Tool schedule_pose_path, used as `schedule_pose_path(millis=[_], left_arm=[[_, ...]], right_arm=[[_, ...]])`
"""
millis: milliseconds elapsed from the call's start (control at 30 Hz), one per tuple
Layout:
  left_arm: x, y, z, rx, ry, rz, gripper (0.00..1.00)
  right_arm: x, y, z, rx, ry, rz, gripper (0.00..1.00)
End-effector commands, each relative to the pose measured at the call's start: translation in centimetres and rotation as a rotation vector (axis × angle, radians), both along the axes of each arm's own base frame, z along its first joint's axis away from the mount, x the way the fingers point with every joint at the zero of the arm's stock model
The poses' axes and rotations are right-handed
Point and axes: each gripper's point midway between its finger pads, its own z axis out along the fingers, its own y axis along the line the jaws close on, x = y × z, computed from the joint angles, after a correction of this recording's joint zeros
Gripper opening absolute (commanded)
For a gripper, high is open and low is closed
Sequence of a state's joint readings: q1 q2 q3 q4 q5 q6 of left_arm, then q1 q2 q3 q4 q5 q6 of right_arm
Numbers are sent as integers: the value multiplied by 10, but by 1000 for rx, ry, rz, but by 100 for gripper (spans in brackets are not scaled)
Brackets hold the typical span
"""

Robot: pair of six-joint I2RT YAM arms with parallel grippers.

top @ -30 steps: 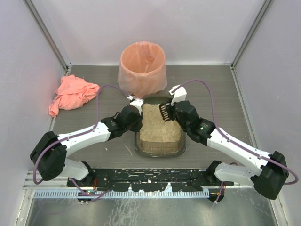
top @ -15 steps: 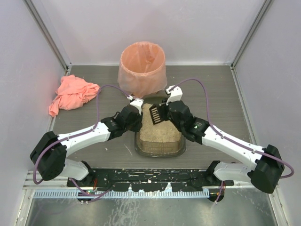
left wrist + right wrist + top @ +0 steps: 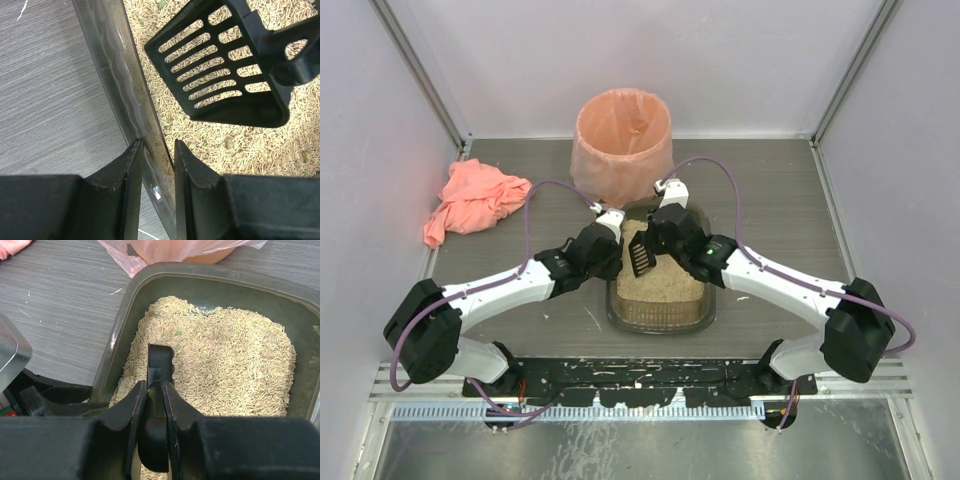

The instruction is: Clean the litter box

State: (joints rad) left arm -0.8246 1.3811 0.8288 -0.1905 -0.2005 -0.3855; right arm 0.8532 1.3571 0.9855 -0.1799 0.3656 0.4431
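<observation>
The litter box point(image 3: 660, 322) is a dark translucent tray of beige pellets at the table's middle. My left gripper point(image 3: 611, 254) is shut on its left wall; in the left wrist view the jaws point(image 3: 159, 147) pinch that wall point(image 3: 112, 70). My right gripper point(image 3: 661, 238) is shut on the handle of a black slotted scoop point(image 3: 640, 256). The scoop hangs over the left part of the litter, close to the left gripper. It shows in the left wrist view point(image 3: 220, 75) just above the pellets. In the right wrist view, the gripper point(image 3: 154, 387) holds the scoop point(image 3: 160, 360) edge-on over the box point(image 3: 200, 271).
A round bin lined with a peach bag point(image 3: 623, 140) stands just behind the litter box; its bag also shows in the right wrist view point(image 3: 185, 250). A crumpled peach cloth point(image 3: 475, 200) lies at the far left. Grey walls close in the table on three sides.
My right gripper has carried the scoop leftward over the litter box, from near its middle to its left part. The left arm has stayed on the box wall.
</observation>
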Motion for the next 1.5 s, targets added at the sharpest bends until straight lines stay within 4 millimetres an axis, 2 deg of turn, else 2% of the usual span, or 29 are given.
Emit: schedule_pose_path(millis=[0, 167, 267, 500, 633, 700, 867, 1133, 1300, 1467], left_arm=[[-1, -13, 12, -64, -21, -46, 27], [-2, -14, 10, -60, -14, -57, 26], [-2, -15, 9, -61, -11, -62, 26], [-2, -18, 6, -63, 0, -73, 25], [-2, -20, 6, -63, 1, -77, 24], [-2, -20, 5, -62, 3, -78, 24], [-1, -22, 5, -64, 5, -80, 24], [0, -20, 8, -62, -8, -69, 23], [2, -19, 16, -68, -19, -64, 23], [4, -19, 30, -87, -43, -55, 25]], right_arm=[[9, 0, 2, -13, 31, -63, 1], [7, -3, -24, -85, 100, -82, 1], [1, -2, -38, -70, 141, -74, 1], [-15, 1, -76, 61, 256, -54, 1], [-23, 5, -87, 194, 321, -27, 1], [-27, 0, -94, 256, 348, -40, 1], [-26, -15, -87, 434, 343, -97, 1], [-20, -52, -64, 545, 252, -212, 1], [-21, -72, -58, 611, 217, -269, 1], [-22, -79, -51, 688, 197, -277, 0]])
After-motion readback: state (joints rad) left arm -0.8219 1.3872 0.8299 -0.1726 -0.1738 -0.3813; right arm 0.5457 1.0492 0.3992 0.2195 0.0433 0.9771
